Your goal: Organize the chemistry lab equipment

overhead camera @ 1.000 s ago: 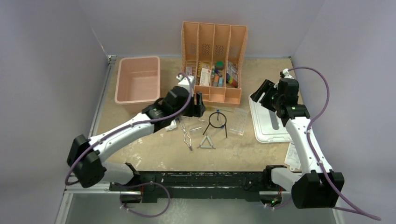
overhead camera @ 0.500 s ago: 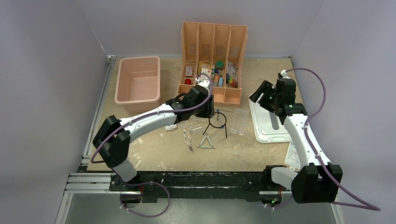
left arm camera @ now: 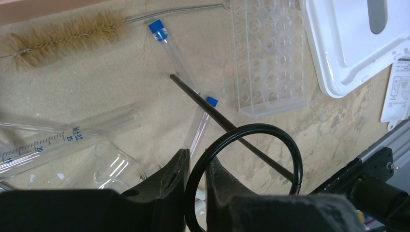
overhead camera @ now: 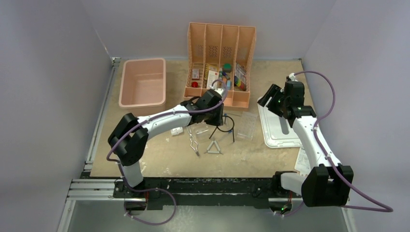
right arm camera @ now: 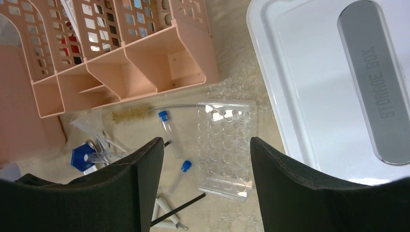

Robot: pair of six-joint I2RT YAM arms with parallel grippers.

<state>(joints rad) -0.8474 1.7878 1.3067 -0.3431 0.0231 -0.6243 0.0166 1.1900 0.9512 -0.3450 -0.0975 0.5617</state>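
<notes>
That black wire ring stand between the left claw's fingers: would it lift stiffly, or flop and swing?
Probably stiff: the black wire ring tripod shows a clean round hoop and a straight leg. Likely light, being thin wire. Gripped at the ring's edge by the left gripper, it may tilt when lifted.

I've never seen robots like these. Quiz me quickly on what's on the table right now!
1. True or false: the ring of the black wire ring tripod sits between the fingers of the left gripper.
2. Which lies nearest the clear plastic tube rack? A) white lid B) pink bin C) metal tongs
3. How many thin blue-capped tubes show in the right wrist view?
Key: 1 true; 2 A; 3 two.
</notes>
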